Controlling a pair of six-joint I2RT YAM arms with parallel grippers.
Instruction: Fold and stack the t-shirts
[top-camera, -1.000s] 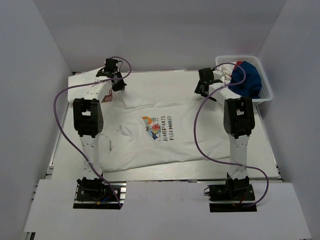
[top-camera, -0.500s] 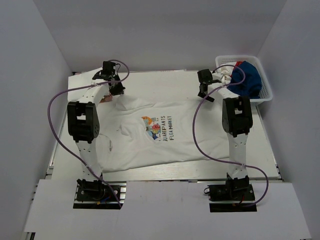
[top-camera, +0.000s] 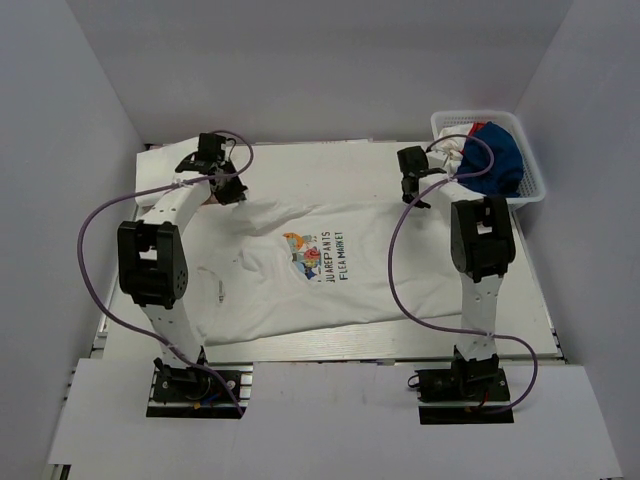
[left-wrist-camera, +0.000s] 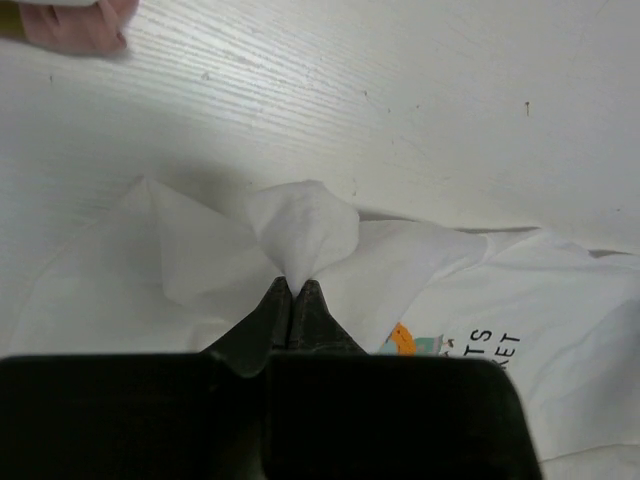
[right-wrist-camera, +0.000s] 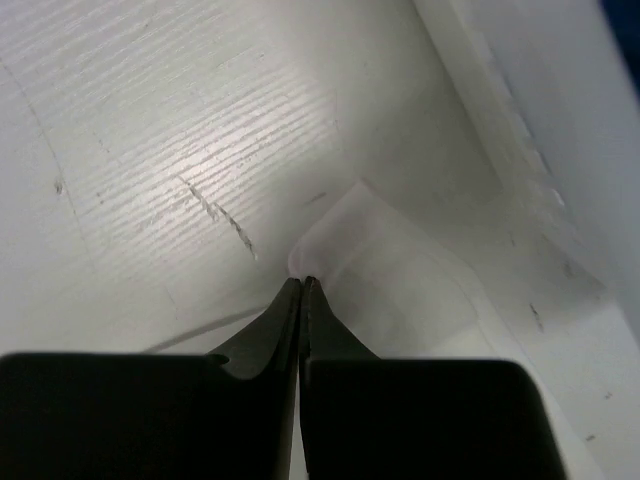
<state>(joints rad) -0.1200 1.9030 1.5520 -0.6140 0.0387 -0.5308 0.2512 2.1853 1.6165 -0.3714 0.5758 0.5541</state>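
Left tool (left-wrist-camera: 293, 285) and right tool (right-wrist-camera: 302, 282) each clamp a pinch of the white printed t-shirt (top-camera: 290, 300) at their tips; I judge this folds its far edge over toward the front.

The left arm (top-camera: 152, 262) and right arm (top-camera: 482, 240) both stretch away from their bases, elbows raised. The left tool (left-wrist-camera: 293, 285) points downward, fingers pressed tightly together. The right tool (right-wrist-camera: 302, 282) is likewise closed tip to tip.
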